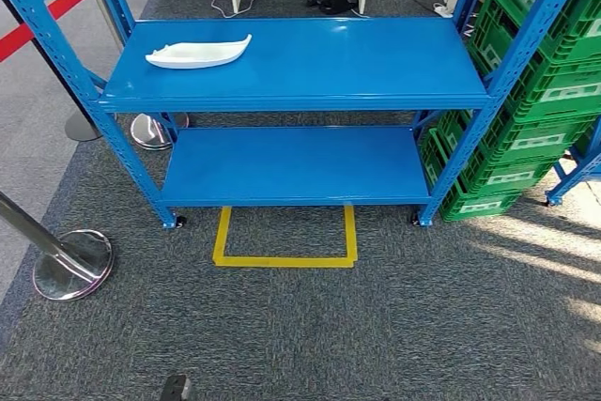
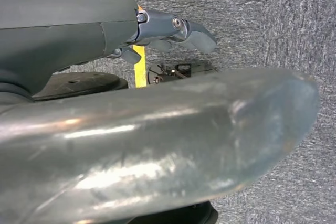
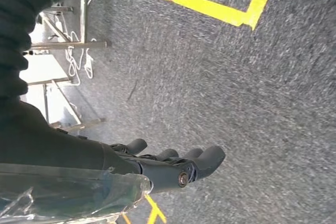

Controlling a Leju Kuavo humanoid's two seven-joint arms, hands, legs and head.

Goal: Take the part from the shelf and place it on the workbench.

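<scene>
A long white boat-shaped part [image 1: 199,52] lies on the left of the blue shelf's top board [image 1: 340,68] in the head view. My left hand [image 2: 174,30] hangs over the grey carpet, its dark fingers stretched out with nothing in them. My right hand [image 3: 178,163] also hangs above the carpet, fingers extended side by side and holding nothing. Both hands are far from the part.
The shelf's lower board [image 1: 294,164] is bare. A yellow taped square [image 1: 285,237] marks the carpet before the shelf. Green crates [image 1: 538,91] are stacked at the right. Chrome barrier posts [image 1: 68,260] with red tape [image 1: 42,16] stand at the left.
</scene>
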